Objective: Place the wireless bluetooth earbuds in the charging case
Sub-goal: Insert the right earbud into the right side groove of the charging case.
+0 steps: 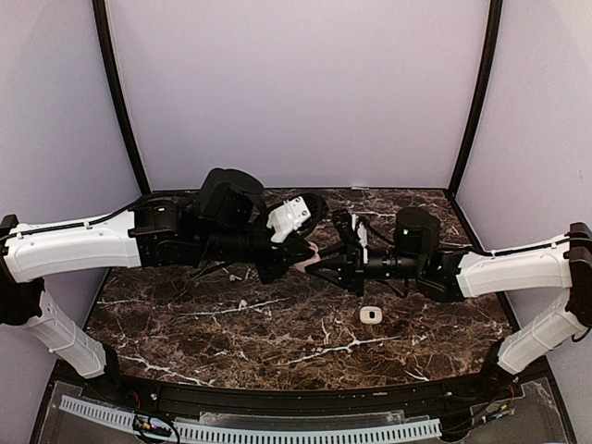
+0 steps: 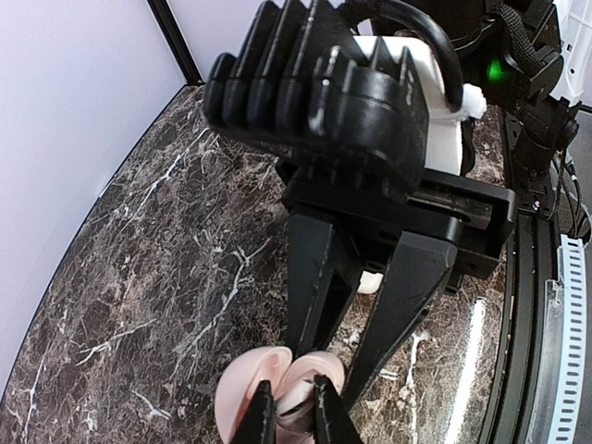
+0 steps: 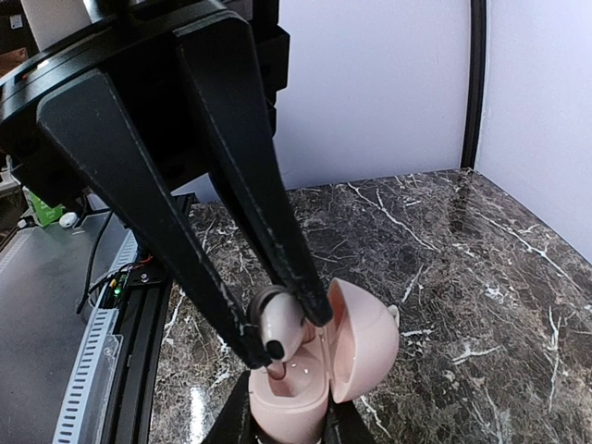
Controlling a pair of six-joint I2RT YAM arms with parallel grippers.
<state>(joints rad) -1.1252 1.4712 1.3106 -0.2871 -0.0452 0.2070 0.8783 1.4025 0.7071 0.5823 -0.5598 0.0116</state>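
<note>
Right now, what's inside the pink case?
One earbud, pinched by the left tool, sits in the open case's mouth. The tool's fingers and the earbud cover the inside below, so a second earbud cannot be ruled out.

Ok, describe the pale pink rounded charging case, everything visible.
The pale pink rounded charging case looks like smooth glossy plastic, a clamshell. Its domed lid stands hinged open, the base upright, hollow facing up. The right gripper clamps the base by its sides, apparently above the dark marble table. The left gripper holds a pale earbud with a dark tip at the open mouth; whether it is seated is unclear.
</note>
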